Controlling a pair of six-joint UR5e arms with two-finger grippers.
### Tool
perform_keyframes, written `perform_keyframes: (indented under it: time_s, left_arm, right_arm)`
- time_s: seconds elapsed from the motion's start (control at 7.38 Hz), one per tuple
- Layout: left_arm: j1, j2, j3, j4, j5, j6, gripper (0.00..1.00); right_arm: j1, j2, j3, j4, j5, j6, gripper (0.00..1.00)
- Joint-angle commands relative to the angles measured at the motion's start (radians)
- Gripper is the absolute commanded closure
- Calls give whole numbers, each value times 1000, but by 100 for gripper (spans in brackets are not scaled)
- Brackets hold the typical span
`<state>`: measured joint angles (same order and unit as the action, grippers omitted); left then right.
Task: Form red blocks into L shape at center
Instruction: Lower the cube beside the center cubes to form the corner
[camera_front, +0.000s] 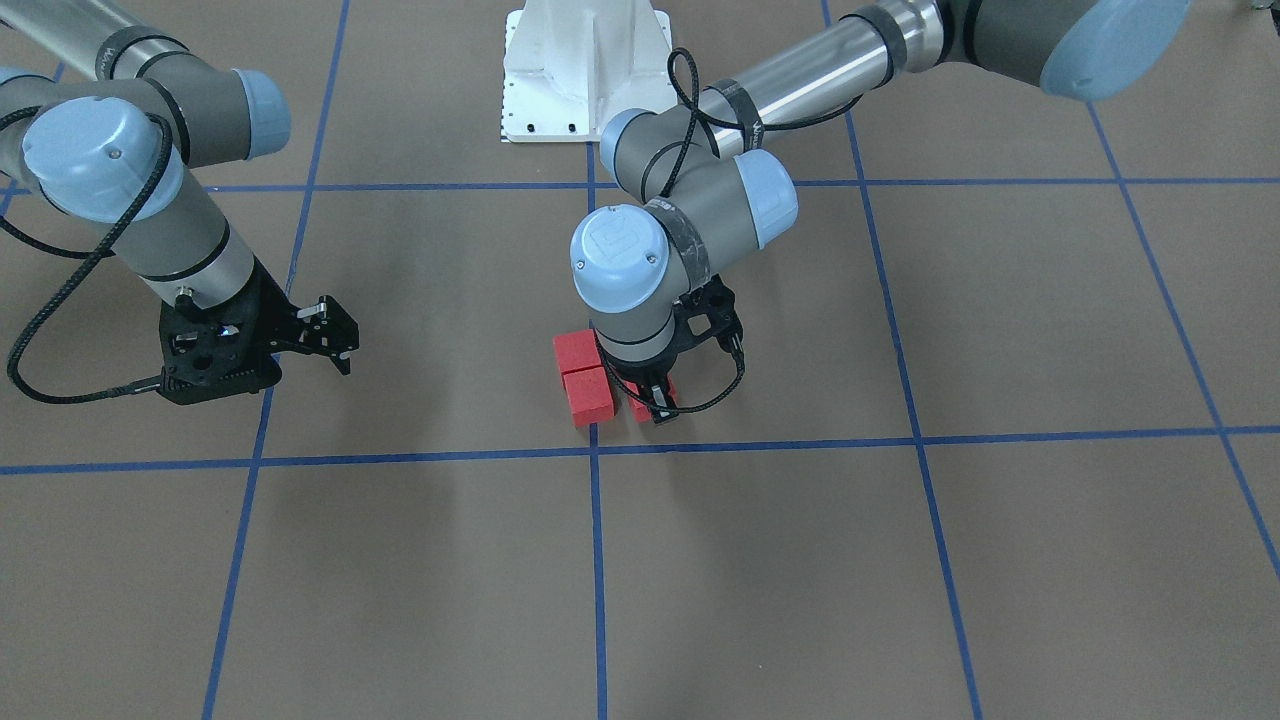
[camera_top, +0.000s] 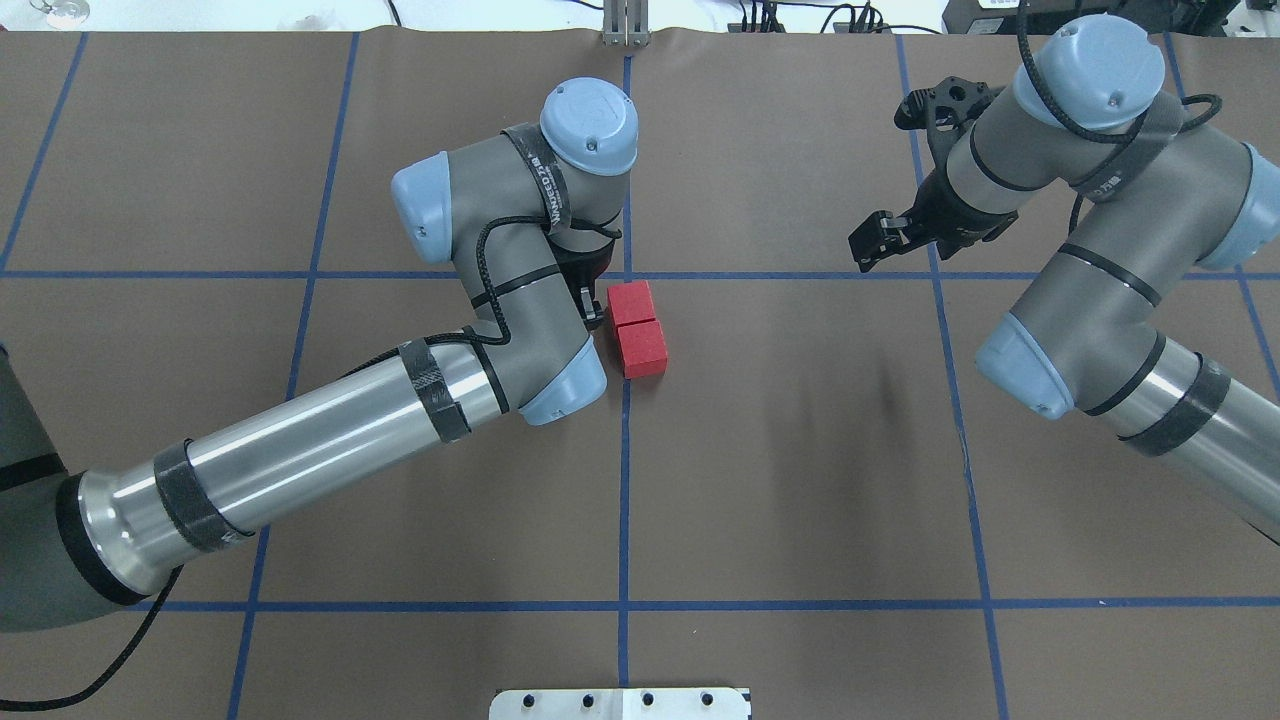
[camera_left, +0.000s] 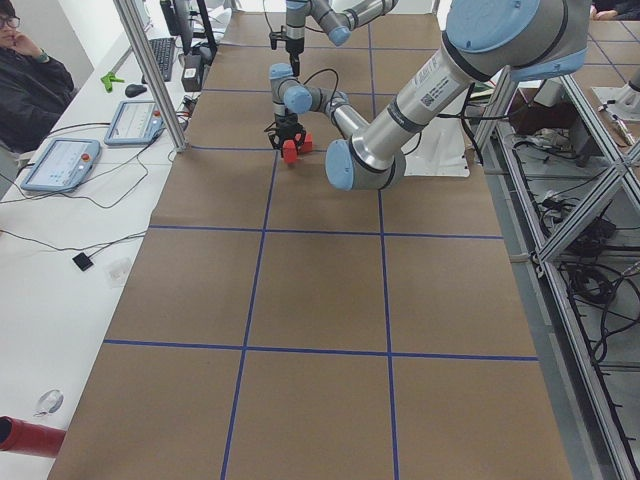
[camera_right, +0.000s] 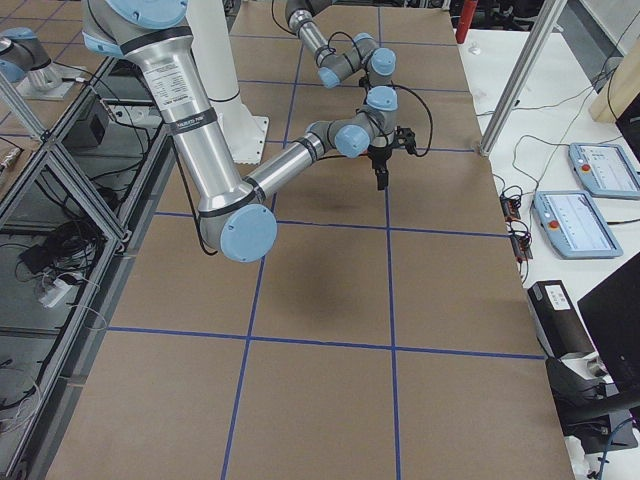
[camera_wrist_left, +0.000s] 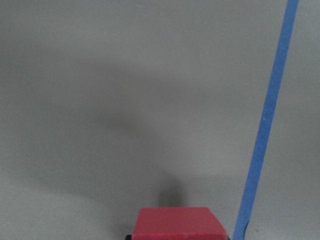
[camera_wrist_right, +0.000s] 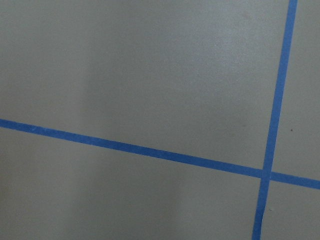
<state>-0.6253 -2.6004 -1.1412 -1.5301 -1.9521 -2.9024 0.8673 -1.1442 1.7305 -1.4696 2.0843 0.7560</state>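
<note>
The left end effector (camera_front: 655, 398) points straight down over the middle of the bench (camera_front: 1050, 330). Its fingers are closed narrowly on a red block (camera_front: 638, 406), which sits on the brown surface. In the left wrist view that block's top face fills the bottom of the frame, with a blue tape line (camera_top: 624, 450) running just beside it. On the bench's middle line, which runs out from the robot, lies a pair of red blocks (camera_top: 640, 345). They touch each other in a short row along the line. The gripped block is just beside the one farther from the robot's edge, so the three together make a corner. The center crossing (camera_front: 594, 447) is just beyond them toward the operators' edge, close to the blocks but not covered by them. The right end effector (camera_front: 340, 335) hangs well apart, toward the bench's right edge near another line crossing. Its fingers are spread wide and hold nothing.
</note>
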Motion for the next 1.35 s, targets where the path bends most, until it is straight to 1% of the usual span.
perform_keyframes:
  time_s: [0.0, 0.14, 1.22]
  left_arm:
    - [7, -7, 11, -27, -13, 3, 100]
    - [9, -10, 35, -50, -24, 2, 100]
    - [16, -10, 37, -53, -25, 9, 100]
  right_arm:
    - [1, 1, 1, 0, 2, 0, 1]
    - [-1, 1, 1, 0, 0, 0, 1]
    - [-1, 3, 1, 0, 2, 2, 1]
